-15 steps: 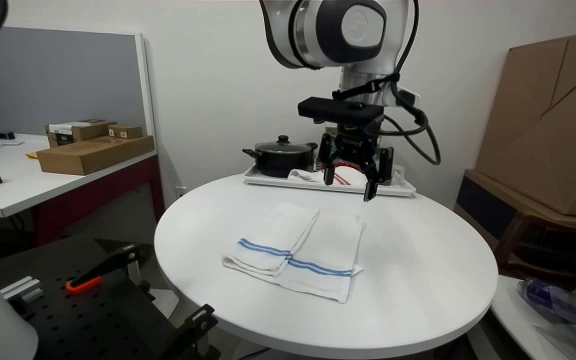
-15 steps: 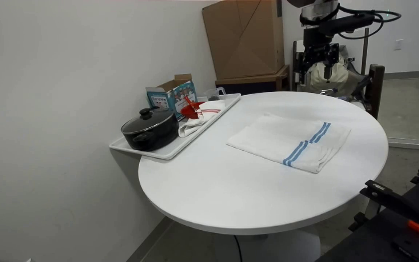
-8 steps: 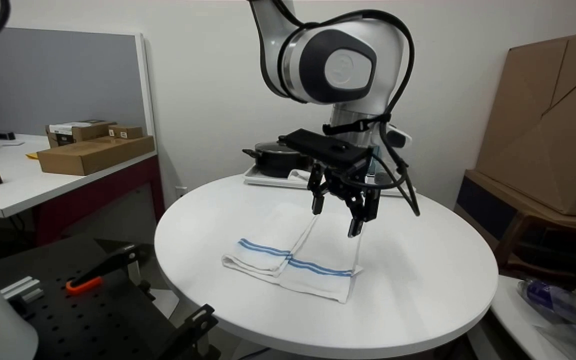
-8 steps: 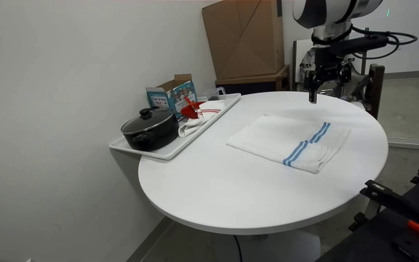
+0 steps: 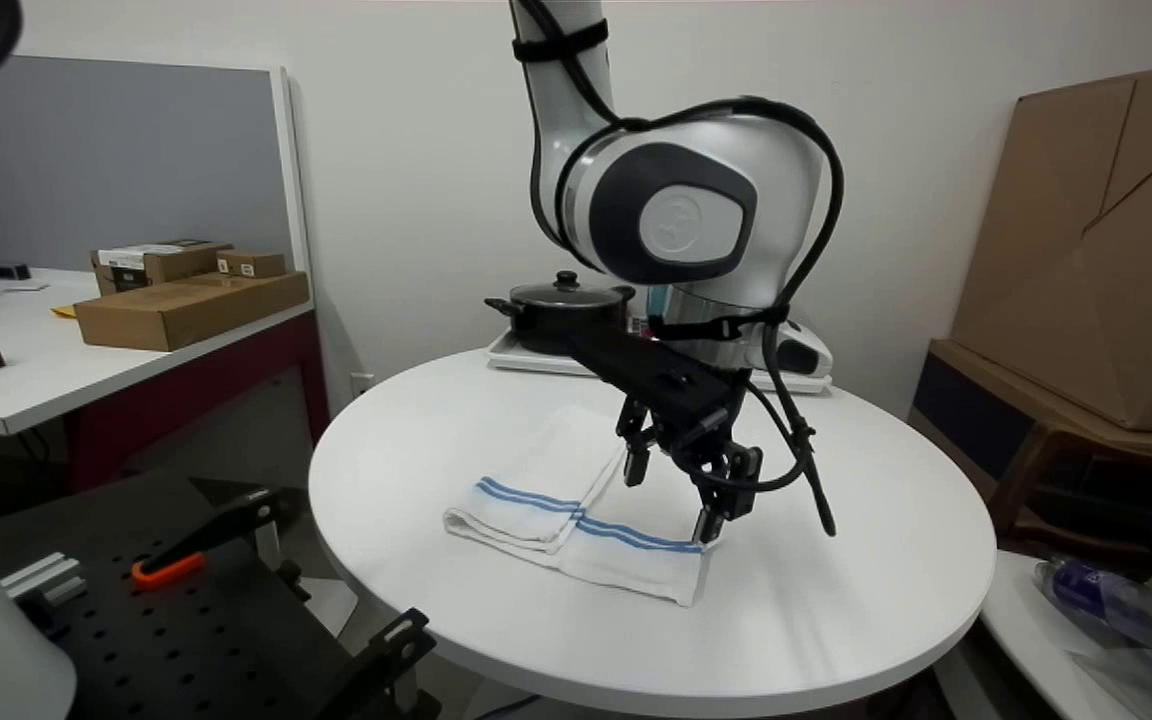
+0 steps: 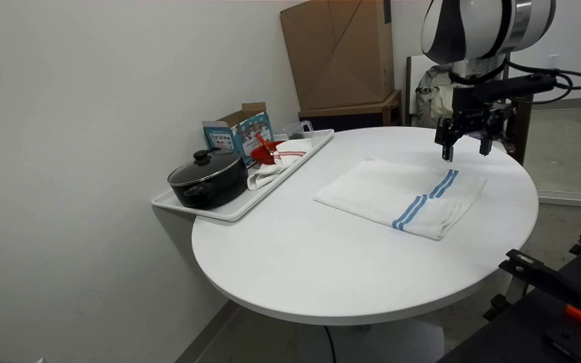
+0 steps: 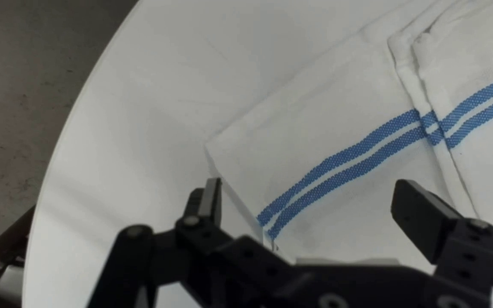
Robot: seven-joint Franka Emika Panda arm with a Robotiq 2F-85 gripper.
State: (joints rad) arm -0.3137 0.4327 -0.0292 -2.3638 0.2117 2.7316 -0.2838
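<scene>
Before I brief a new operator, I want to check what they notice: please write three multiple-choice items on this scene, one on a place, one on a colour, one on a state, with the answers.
1. Where does the black pot stand?
A. On the floor
B. On the white tray
C. On a chair

2. What colour are the stripes on the towel lying on the round table?
A. Green
B. Yellow
C. Blue

3. How do the fingers stand?
A. Apart, gripping nothing
B. Shut against each other
C. Clamped on the pot

Answers:
1 B: in an exterior view its base rests on the tray.
2 C: blue bands cross the white towel in all three views.
3 A: in the wrist view a wide gap separates them, with the towel visible beyond.
</scene>
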